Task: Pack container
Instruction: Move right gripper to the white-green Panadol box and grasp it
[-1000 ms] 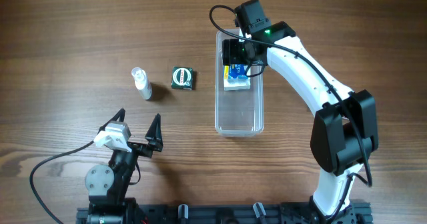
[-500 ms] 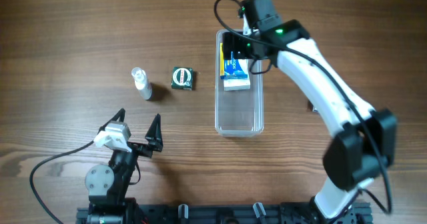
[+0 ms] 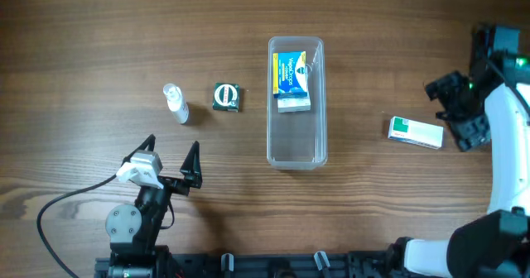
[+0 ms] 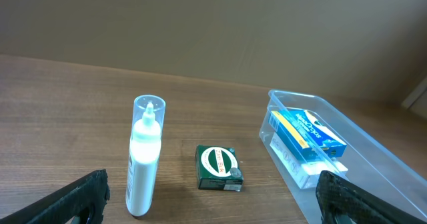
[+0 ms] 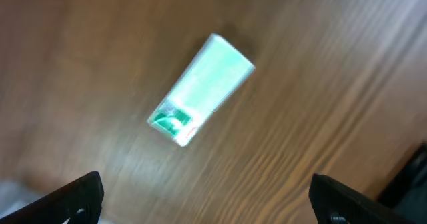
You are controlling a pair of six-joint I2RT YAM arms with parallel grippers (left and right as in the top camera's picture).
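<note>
Looking down on a brown wooden table (image 3: 83, 46). Left of the container (image 3: 296, 141) and apart from it: a small dark green box (image 3: 226, 97) with a round white and green label, lying flat. A little further left, near that box but not touching: a white bottle (image 3: 175, 103) with a clear cap, standing upright. Far off to the right, flat on the wood: a white and green box (image 3: 416, 132), near the right gripper (image 3: 458, 111) but apart from it. Spread wide on that gripper, one finger at each bottom corner of its own camera view, holding nothing, with the white and green box down below, a bit blurry. Same with the left gripper (image 3: 171, 151), low down by the robot's side of the table: spread wide, holding nothing, facing the bottle and the dark green box, with wood showing in between. In the middle of the table: the container, clear, long and narrow, open side up. Long way running from the robot's side to the far side, short way going left to right. Inside, at the far end: a blue and yellow box (image 3: 290, 71) lying partly on top of a white box (image 3: 293, 104), both lined up with the long way. Bare see-through bottom at the near end
</note>
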